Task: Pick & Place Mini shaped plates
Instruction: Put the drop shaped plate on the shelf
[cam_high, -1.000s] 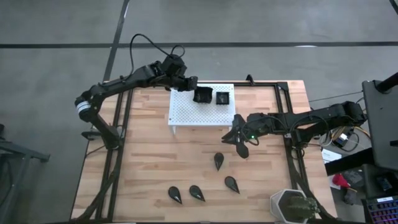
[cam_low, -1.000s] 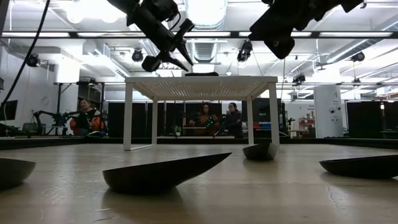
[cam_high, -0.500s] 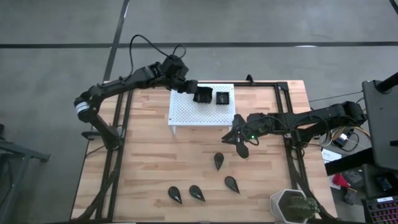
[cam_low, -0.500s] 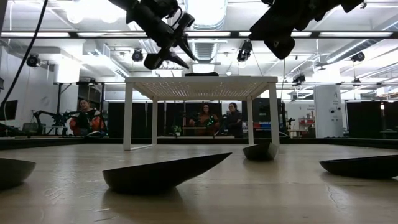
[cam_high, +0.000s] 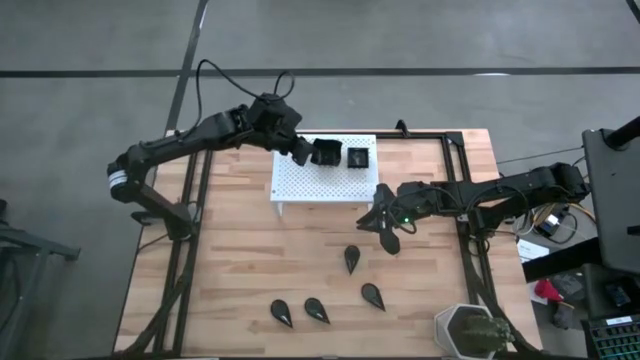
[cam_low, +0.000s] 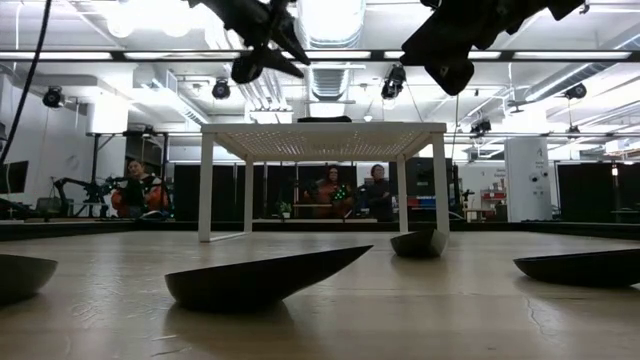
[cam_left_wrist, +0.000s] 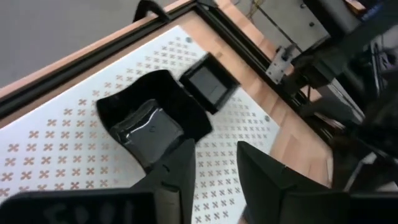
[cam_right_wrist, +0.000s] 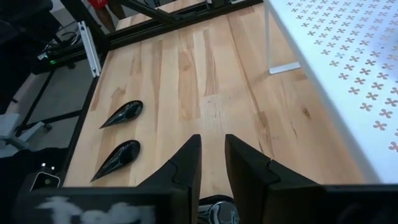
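— What's changing on the tabletop (cam_high: 240, 260)?
— At the white stand (cam_high: 300, 182), far side, the left pincer (cam_high: 299, 150) is backing off leftward, spread and empty. It's leaving the raised-rim square plate (cam_high: 326, 153) on the stand, so that one looks placed.
— And the right pincer (cam_high: 385, 222)?
— It's hanging near the stand's right end; its grip I can't tell. The teardrop plates (cam_high: 351, 259) are waiting nearer.

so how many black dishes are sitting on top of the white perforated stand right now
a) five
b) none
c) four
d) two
d: in the high view the white stand carries two black square dishes side by side, the larger raised-rim one and a smaller one, and the left wrist view shows the same pair; the teardrop dishes lie on the wooden table.
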